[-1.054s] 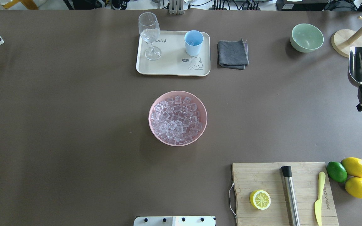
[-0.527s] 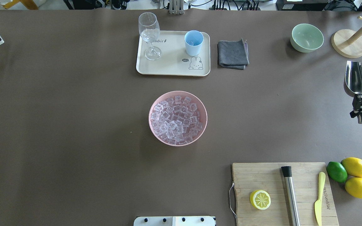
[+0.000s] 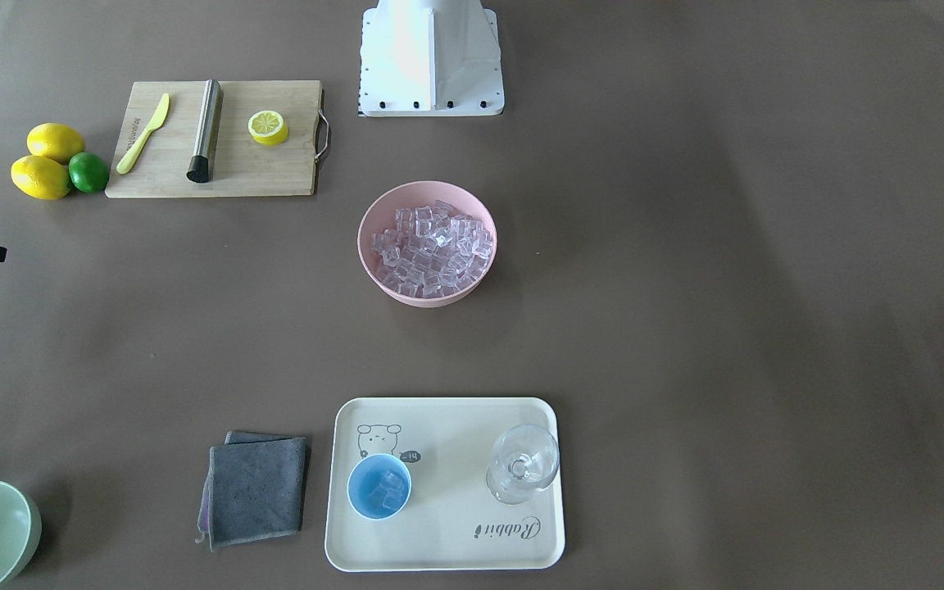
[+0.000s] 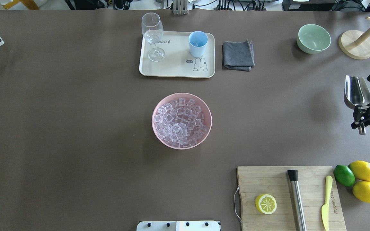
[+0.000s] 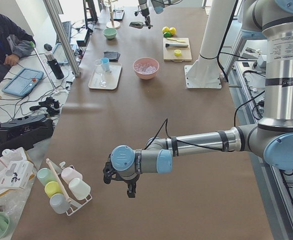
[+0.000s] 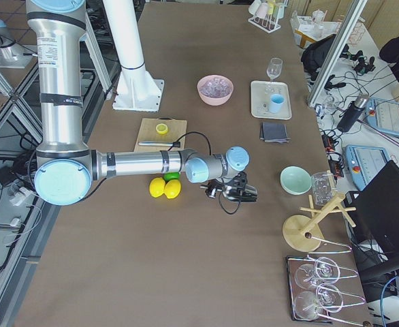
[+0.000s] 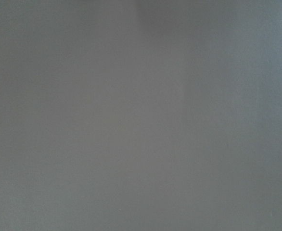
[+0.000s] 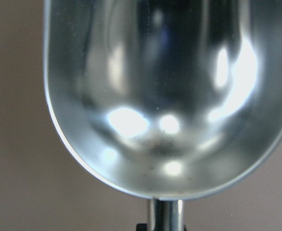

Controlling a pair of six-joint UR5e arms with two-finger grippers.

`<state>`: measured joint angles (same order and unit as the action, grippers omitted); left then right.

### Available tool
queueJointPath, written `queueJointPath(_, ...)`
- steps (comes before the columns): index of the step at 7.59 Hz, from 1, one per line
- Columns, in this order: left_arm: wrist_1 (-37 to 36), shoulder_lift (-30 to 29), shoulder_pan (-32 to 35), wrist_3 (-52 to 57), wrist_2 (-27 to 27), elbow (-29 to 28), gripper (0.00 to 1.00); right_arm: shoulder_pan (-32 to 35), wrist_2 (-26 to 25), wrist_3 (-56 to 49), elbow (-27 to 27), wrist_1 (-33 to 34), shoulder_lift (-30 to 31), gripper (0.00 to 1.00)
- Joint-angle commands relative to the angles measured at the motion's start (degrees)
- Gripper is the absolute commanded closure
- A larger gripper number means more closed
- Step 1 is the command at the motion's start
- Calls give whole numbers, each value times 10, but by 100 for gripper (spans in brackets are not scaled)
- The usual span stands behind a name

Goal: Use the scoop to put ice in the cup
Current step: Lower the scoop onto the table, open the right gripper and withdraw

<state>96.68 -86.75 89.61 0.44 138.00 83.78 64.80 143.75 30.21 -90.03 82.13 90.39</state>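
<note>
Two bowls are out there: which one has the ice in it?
The pink bowl in the centre: it is heaped with clear ice cubes. The pale-green bowl, far off on the robot's right, shows none inside.

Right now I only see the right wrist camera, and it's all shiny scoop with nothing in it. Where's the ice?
Observer: The ice is heaped in a pink bowl at the table's middle. The scoop is far off it, on the robot's right.
Operator: And where's the cup?
Observer: The cup stands on a cream tray, with a wine glass on the same tray.
Operator: Is there any ice in it?
Observer: Yes. The front-facing view looks down into it and shows a few cubes inside.
</note>
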Motion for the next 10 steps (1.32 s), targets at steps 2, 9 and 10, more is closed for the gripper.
queueJointPath(2,0,0,-1,0,0,1,2,-5,19,3,30,1,0,100)
queueJointPath(9,0,0,-1,0,0,0,2,-5,29,2,36,-1,-23,0)
queueJointPath(10,0,0,-1,0,0,0,2,5,23,3,3,0,-20,0)
